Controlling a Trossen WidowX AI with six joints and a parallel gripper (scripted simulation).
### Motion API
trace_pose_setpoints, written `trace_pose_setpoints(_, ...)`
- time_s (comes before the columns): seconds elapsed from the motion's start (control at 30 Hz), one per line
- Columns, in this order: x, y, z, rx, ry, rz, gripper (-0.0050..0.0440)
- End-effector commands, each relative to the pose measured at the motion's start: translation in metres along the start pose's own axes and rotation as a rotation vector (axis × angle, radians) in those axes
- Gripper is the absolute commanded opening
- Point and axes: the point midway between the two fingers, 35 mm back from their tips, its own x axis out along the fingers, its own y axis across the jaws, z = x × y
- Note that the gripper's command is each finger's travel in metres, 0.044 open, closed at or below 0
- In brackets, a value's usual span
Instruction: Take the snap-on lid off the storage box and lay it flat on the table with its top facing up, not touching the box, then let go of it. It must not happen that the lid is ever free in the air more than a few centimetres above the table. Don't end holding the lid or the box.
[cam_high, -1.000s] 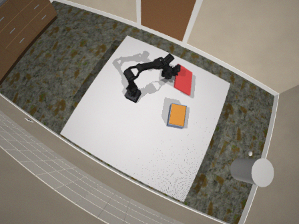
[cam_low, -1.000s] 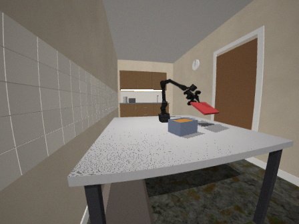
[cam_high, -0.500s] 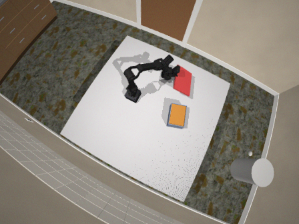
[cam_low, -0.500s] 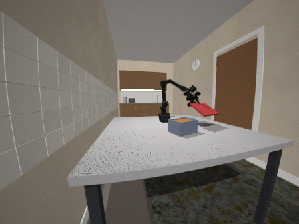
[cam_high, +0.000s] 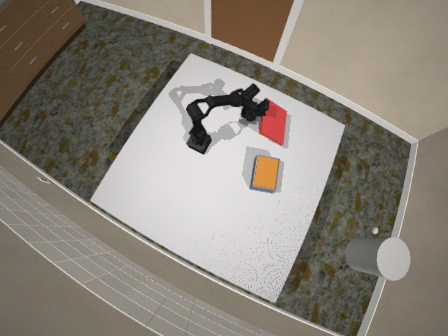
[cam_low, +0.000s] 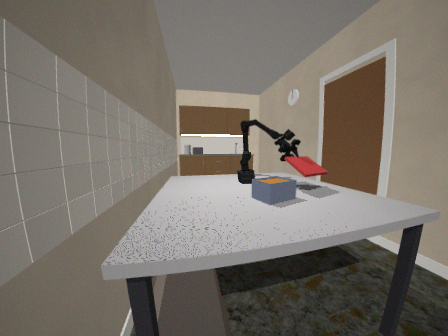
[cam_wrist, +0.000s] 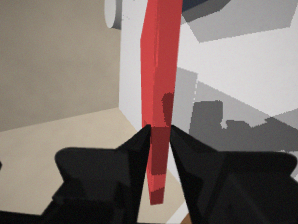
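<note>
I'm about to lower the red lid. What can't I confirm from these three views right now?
- Lid's height above the table: the exterior view shows it tilted and airborne, but far off and small; the top view flattens it.
- Which lid face is up: wrist view shows only its edge between the hand's fingers.
- Hand grip depth: tiny and dark in the top view.
- Box interior: only an orange surface shows.

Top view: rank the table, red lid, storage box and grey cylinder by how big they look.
1. Table, by far the largest.
2. Grey cylinder, though it may just be nearer the camera.
3. and 4. Red lid and storage box look about alike; the gripper holds the lid raised, so no ranking.
</note>
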Motion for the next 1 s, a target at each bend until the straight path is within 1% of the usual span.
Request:
trace_pose_setpoints(0.0,0.004,-0.005,0.001,-0.004,-0.005,-0.001,-0.0050)
trace_pose_setpoints(0.97,0.019,-0.022,0.001,-0.004,-0.005,-0.001,-0.0050)
